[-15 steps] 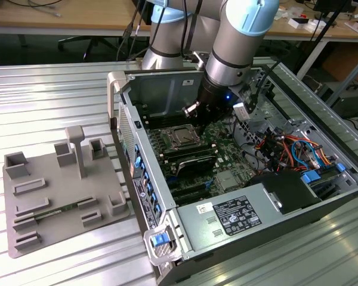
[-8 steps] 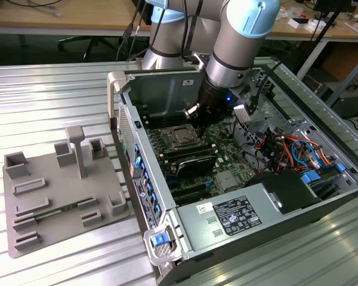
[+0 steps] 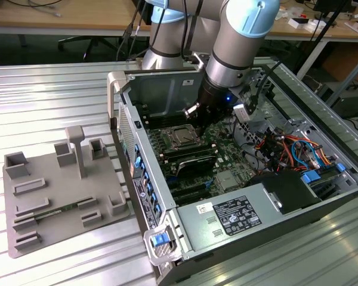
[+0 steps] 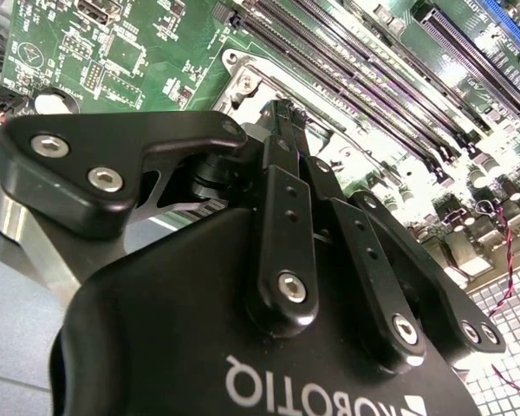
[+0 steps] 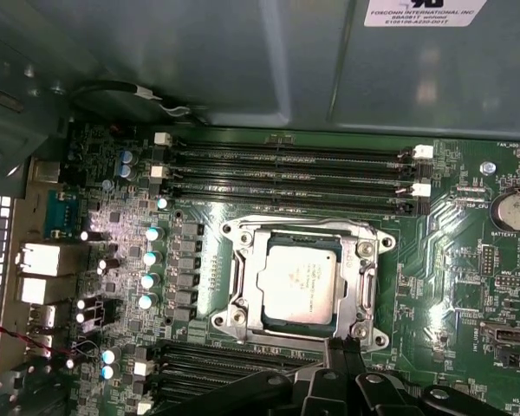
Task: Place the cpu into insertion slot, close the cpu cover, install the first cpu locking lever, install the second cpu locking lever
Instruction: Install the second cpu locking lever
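1. Inside the open computer case (image 3: 238, 196), per the exterior view, the arm reaches down over the motherboard. The gripper (image 3: 194, 110) hangs just above and beyond the cpu (image 3: 182, 138), which lies flat in the insertion slot (image 3: 180, 128) with its silver top showing. Whether the fingers are parted or closed cannot be told from here. The case rests on a ribbed metal table (image 3: 59, 77); a grey fixture plate (image 3: 53, 190) lies well apart toward the exterior view's left, and wooden benches stand behind.

2. Second wrist view: the black finger linkages run down to the gripper (image 4: 286, 113), whose tips meet in a closed pinch with nothing seen between them. The tips sit at the silver rim of the insertion slot (image 4: 243, 82), beside the long black memory slots (image 4: 364, 87).

3. First wrist view: the cpu (image 5: 300, 283) is seated square in the insertion slot (image 5: 288, 243). The cpu cover (image 5: 361, 260) appears to lie flat around the chip as a silver frame. The gripper (image 5: 345, 347) meets the frame's edge near one corner. Memory slots (image 5: 286, 169) run parallel to the socket's far side.
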### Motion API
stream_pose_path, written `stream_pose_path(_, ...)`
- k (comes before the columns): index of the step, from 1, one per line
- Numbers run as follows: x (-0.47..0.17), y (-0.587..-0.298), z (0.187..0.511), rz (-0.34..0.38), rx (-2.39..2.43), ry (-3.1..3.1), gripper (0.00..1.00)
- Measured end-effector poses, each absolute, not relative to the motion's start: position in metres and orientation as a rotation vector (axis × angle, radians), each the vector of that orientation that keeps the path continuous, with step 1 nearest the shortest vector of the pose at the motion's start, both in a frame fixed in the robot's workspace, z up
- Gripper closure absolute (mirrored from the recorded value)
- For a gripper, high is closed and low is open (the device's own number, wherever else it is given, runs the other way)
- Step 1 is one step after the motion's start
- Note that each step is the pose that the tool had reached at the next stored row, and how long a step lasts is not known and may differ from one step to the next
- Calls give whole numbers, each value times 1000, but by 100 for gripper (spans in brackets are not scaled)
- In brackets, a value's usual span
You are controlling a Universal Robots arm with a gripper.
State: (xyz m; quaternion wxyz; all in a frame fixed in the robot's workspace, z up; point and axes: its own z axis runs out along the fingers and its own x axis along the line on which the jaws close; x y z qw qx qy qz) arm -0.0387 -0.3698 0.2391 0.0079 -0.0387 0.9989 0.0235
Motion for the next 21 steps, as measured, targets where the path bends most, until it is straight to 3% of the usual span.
stream_pose_path(21, -39, -365, 235, 74, -121, 3123, 89)
